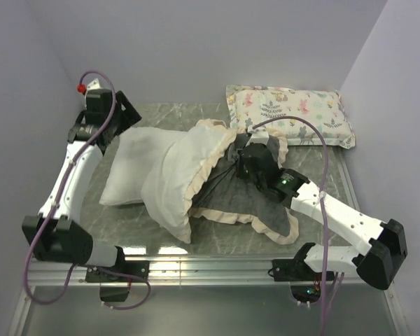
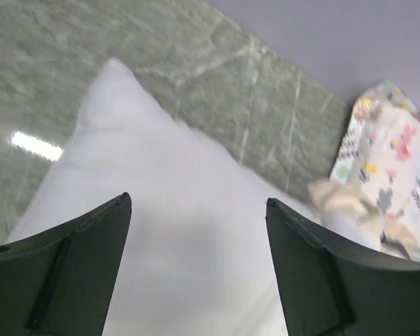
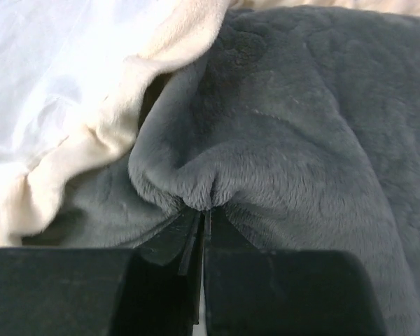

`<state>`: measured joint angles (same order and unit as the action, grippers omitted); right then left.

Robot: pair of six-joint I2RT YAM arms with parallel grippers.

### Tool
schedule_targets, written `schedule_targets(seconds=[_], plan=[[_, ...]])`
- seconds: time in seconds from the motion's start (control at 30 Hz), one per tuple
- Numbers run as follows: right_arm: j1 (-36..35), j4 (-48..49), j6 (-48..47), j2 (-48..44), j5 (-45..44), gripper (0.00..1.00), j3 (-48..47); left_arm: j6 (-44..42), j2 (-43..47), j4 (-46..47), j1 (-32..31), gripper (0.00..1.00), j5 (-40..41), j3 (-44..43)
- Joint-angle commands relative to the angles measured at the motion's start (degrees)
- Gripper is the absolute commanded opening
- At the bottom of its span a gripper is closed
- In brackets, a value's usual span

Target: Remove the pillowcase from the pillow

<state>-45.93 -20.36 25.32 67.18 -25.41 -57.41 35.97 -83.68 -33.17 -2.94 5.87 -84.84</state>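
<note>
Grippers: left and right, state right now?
Left gripper: open, empty, fingers apart, facing the pillow.
Right gripper: shut on a fold of the pillowcase.

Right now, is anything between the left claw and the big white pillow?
No, nothing visible. The left gripper hangs open right over the pillow, with only bare white fabric showing between its jaws. The pillowcase covers the pillow's other end, where the right gripper pinches its grey fabric.
</note>
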Motion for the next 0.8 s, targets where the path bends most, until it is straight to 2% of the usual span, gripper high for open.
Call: schedule_targets(seconds=[0.0,0.03,0.13,0.17,0.23,0.37,0.53,0.57,0.6,0.63,0.67,0.7,0.73,0.77], plan=[[3.64,5.41,0.69,1.20,4.74,0.00,0.45,5.68,9.29,-0.59,-4.96,0.82,7.65,7.20],[4.79,6.11,0.78,1.03,6.06,0.00,1.76,8.39,11.06,1.85,-5.23,0.82,6.54,14.02],[7.78,7.79,0.78,1.29,9.58,0.00,3.87,12.53,16.52,4.86,-5.76,0.84,4.60,23.71],[8.05,7.79,0.70,1.46,9.94,0.00,4.23,13.07,17.66,5.91,-5.94,0.89,2.15,25.58],[8.05,8.32,0.87,2.34,10.90,0.00,5.11,15.35,20.13,6.97,-6.29,0.93,0.73,29.36],[8.05,9.90,1.22,2.96,12.40,0.00,6.43,16.94,21.19,9.87,-6.38,0.98,-1.02,32.72],[8.05,9.99,1.31,4.36,13.54,0.00,5.47,17.38,13.03,14.35,-6.64,0.99,-3.75,34.55],[8.05,9.90,1.14,4.10,13.63,0.00,5.20,17.21,11.71,15.49,-6.55,0.93,-4.28,34.91],[8.05,9.55,1.05,4.02,13.46,0.00,4.85,17.03,9.09,16.28,-6.55,0.79,-4.03,34.83],[8.14,9.11,0.70,3.75,12.41,0.00,4.41,16.60,7.84,16.21,-6.47,0.49,-3.41,34.39],[8.31,8.50,0.52,3.32,11.88,0.00,3.89,15.90,6.79,16.21,-6.29,0.36,-3.15,33.78],[8.58,7.19,0.26,3.05,11.70,0.00,2.84,15.37,5.21,16.21,-5.94,0.12,-2.80,32.21],[9.19,6.48,-0.09,2.79,11.52,0.00,2.22,15.45,4.58,13.59,-4.63,0.00,-1.05,30.97],[10.85,5.86,-0.10,1.65,12.31,0.00,1.69,14.93,4.49,13.13,-3.66,0.00,-0.77,29.92]])
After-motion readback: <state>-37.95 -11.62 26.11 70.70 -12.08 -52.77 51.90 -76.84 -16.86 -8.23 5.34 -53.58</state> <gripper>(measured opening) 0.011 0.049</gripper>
